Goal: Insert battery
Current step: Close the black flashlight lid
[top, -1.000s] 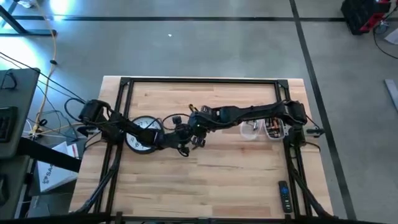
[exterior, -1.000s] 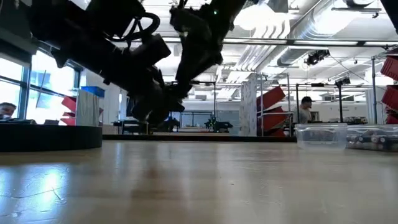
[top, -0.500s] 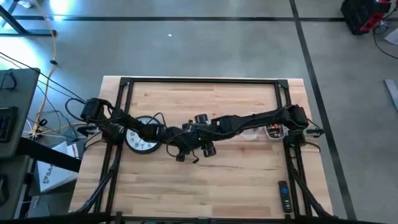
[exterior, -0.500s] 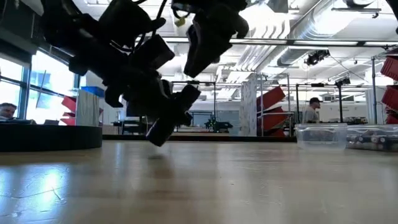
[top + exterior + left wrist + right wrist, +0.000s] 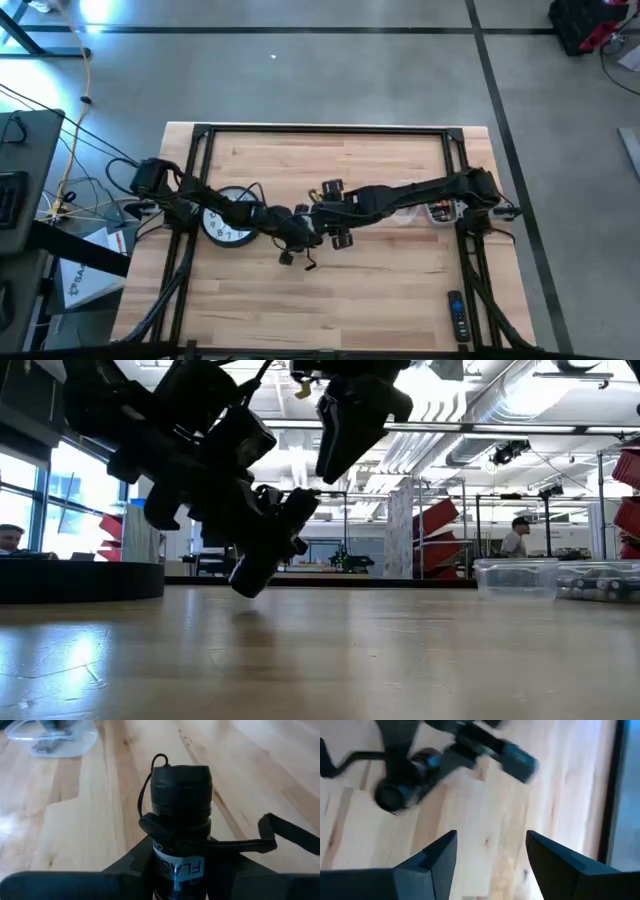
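Flashlight (image 5: 180, 815): black knurled metal cylinder with a wrist cord, held above the table (image 5: 400, 290), close beside the clock (image 5: 228, 220).
Left gripper (image 5: 177, 865): pinching the flashlight's barrel.
Right gripper (image 5: 490, 857): fingers spread, empty, just above the flashlight.
Battery: none visible in either gripper; insertion looks not yet done.
Clear tub (image 5: 515, 577): glossy plastic, well away from the flashlight.

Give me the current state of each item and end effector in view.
Flashlight: held by the left end effector, lifted off the table.
Left end effector: shut on the flashlight.
Right end effector: open, empty, above the flashlight.
Clock: lying flat, face up.
Clear bin: upright on the table.
Remote: lying flat, untouched.
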Robot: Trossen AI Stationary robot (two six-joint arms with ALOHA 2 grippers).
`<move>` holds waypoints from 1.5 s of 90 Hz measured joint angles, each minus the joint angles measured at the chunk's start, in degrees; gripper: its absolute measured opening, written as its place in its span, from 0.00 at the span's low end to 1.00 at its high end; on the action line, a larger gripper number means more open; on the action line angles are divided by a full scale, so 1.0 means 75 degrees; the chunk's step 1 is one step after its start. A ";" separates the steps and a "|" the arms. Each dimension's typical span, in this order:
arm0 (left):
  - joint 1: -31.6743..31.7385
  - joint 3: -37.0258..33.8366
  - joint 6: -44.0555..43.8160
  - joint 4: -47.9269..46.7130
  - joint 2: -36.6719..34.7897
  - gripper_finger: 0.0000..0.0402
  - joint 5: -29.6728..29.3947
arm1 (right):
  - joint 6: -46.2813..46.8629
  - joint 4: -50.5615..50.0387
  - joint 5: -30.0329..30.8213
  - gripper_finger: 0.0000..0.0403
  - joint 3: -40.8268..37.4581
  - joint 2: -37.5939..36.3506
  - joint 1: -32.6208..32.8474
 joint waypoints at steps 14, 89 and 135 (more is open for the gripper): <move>0.0002 0.0018 0.0001 -0.0071 -0.0016 0.25 0.0235 | 0.0650 -0.0059 0.0434 0.48 -0.0011 -0.0319 0.0001; 0.0381 -0.0012 -0.0423 -0.0300 -0.0009 0.25 0.1060 | -0.0450 0.1100 -0.1187 0.42 -0.1064 -0.0744 0.0253; 0.0613 0.0003 -0.0475 0.0597 0.0562 0.25 0.1511 | -0.3496 0.4686 -0.1008 0.42 -0.3215 -0.0732 0.0746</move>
